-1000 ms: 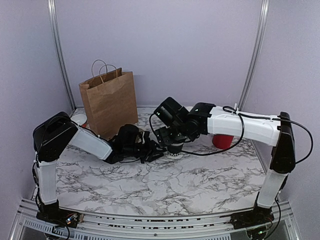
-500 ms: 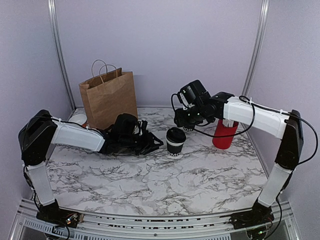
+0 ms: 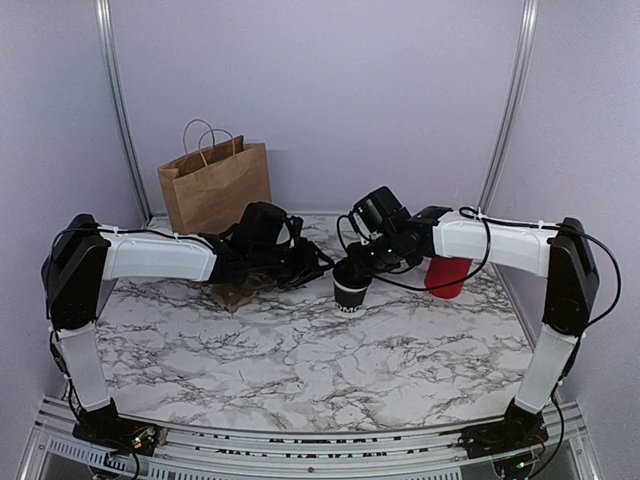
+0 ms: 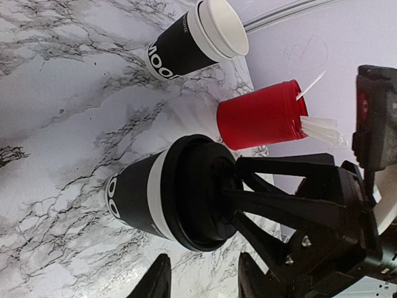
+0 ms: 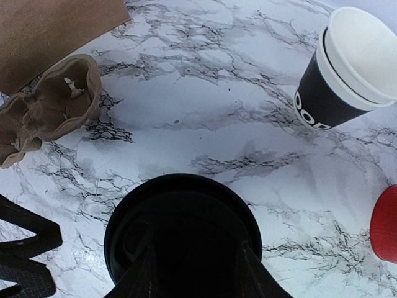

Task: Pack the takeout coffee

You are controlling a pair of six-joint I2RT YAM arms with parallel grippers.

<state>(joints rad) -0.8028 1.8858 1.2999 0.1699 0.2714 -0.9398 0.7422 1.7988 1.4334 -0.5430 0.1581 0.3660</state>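
On the marbled worktop (image 3: 300, 370) the brown paper bag (image 3: 215, 195) stood at the back left. The small black paper cup (image 3: 349, 292), its round black plastic lid (image 4: 198, 192) on, stood mid-worktop, outside the bag. The right arm's fingers (image 5: 147, 279) hung part-spread over the lid, the left arm's fingers (image 4: 158, 279) open beside the cup, both empty. Lidding looked done; bagging remained.

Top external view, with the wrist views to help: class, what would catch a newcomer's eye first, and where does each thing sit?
The black takeout coffee stands mid-table on the marble, with the right gripper down over its lid and the left gripper open just beside it. At the back left a brown paper bag stands upright. A red cup of white sticks sits to the right of the coffee.
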